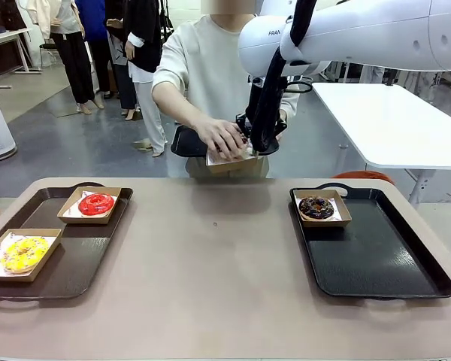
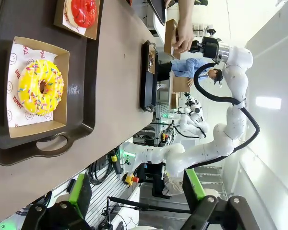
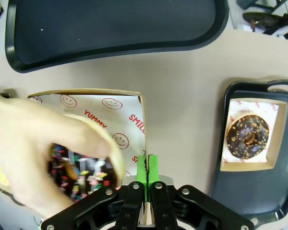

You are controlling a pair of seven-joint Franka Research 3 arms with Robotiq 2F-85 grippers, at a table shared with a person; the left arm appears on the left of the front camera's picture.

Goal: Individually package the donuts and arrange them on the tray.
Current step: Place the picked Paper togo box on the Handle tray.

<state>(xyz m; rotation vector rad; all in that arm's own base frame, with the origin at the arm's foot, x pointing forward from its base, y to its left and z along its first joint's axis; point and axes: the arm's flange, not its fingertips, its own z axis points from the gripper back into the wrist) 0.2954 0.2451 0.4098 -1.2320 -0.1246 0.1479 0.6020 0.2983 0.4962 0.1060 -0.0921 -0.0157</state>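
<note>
**Right gripper held a box steady for the person to load**

While its jaws were pinched together on the wall of a paper-lined cardboard box (image 3: 110, 115), the right gripper (image 3: 147, 165) held that box up at the far edge of the desk (image 1: 210, 263), apparently so it would sit firm for filling. The person's hand (image 3: 43, 153) pressed a dark sprinkled donut (image 3: 79, 175) down into it, which suited a one-donut-per-box routine. Farther out, the chocolate donut (image 1: 316, 207) already sat boxed at the far corner of the right tray (image 1: 383, 263), likely the arranging spot. On the left tray (image 1: 75, 263), the red donut (image 1: 96, 204) and yellow donut (image 1: 24, 253) lay in their own boxes. The left gripper (image 2: 134, 191) hung with fingers apart off to the side of that tray, holding nothing.
</note>
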